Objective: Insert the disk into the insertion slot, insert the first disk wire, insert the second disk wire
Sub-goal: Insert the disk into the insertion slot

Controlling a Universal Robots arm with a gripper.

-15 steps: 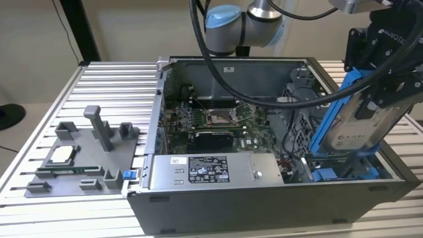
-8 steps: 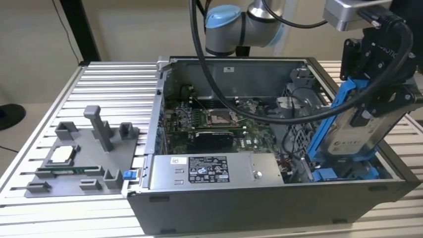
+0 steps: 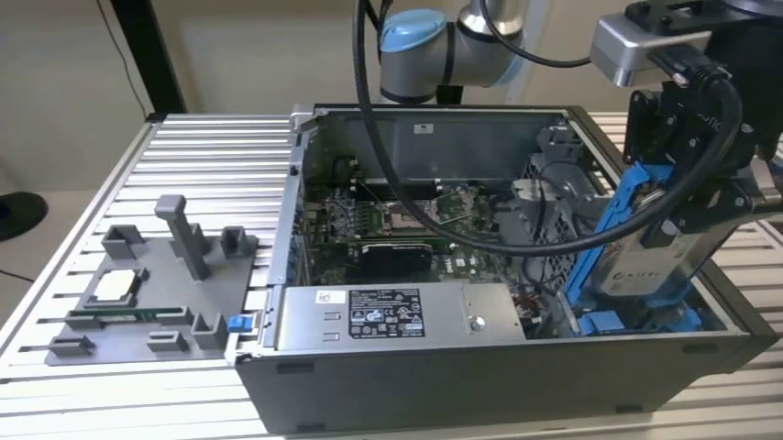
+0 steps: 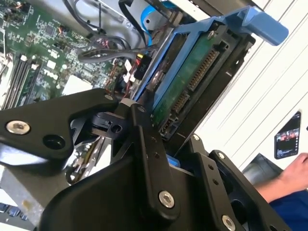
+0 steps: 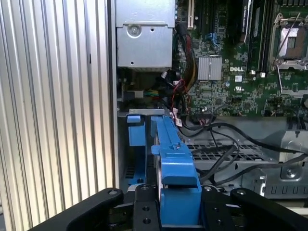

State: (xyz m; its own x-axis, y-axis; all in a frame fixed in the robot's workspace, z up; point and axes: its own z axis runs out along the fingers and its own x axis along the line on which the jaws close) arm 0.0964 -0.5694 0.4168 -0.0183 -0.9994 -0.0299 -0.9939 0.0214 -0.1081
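The disk (image 3: 646, 266) is held by the gripper (image 3: 685, 206), whose black fingers are closed on it. In the exterior view it is seen steeply tilted over the corner of the open computer case (image 3: 490, 390) at the exterior view's right. Its lower end is down at the insertion slot (image 3: 636, 321), whose bright blue rails are seen beneath it; how far it has entered cannot be told. A silver-grey face with a pale label is shown, clipped in a bright blue carrier frame (image 3: 622, 215). In the second wrist view the disk's green circuit board (image 4: 185, 89) and dark connectors are exposed, edged by the blue frame. In the first wrist view the frame's blue end tab (image 5: 178, 178) is seen between the fingers, just beside the slot's blue rail (image 5: 136, 137). A power supply (image 3: 391, 316) lies beside the slot, and a motherboard (image 3: 404, 215) is seen behind it.
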